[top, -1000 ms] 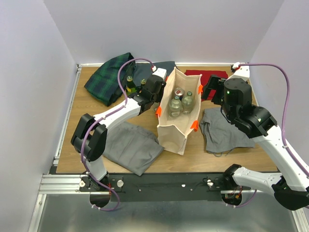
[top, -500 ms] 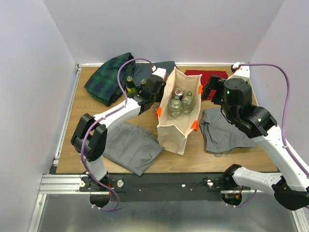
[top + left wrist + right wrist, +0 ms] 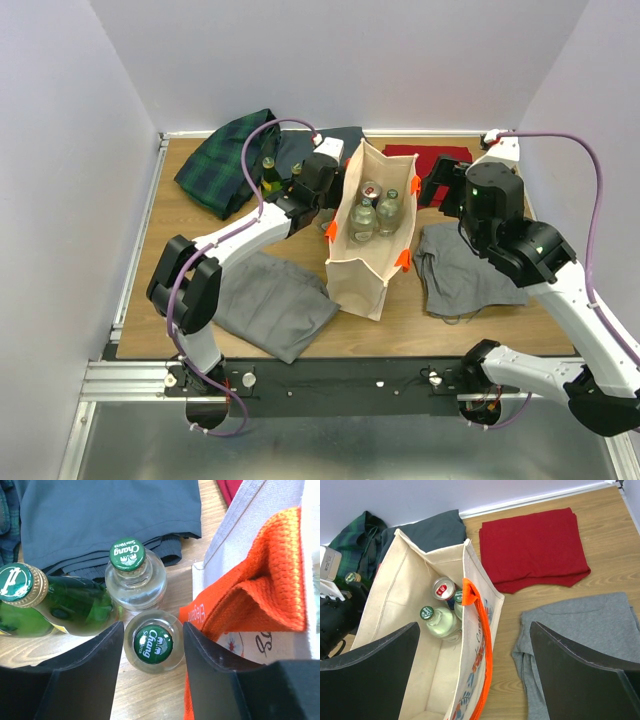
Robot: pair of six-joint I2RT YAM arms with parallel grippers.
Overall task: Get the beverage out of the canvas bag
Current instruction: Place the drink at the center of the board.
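The beverage (image 3: 152, 642) – a clear glass bottle with a green Chang cap – stands on the desk (image 3: 180, 225) outside the canvas bag (image 3: 358, 285), just beside the bag's wall and its orange handle (image 3: 270, 575), low in the middle of the left wrist view. The left claw (image 3: 152, 630) straddles it, partly open; a strip of gap shows between each black finger (image 3: 85, 675) and the cap, so it grips nothing. Just above in that view stands a second clear bottle (image 3: 135, 577), and to the left a green bottle (image 3: 60, 605) with a gold-rimmed cap, both in front of a dark blue-grey cloth (image 3: 110, 515).

The bag stands upright at the centre of the top view, mouth open. Inside are two green-capped bottles (image 3: 437, 622) and a red-topped can (image 3: 442, 589). The right claw (image 3: 474, 625) hangs above the bag's right side – spread wide, nothing in it. A red cloth (image 3: 532, 547) lies at upper right and a grey shirt (image 3: 580, 630) below it.
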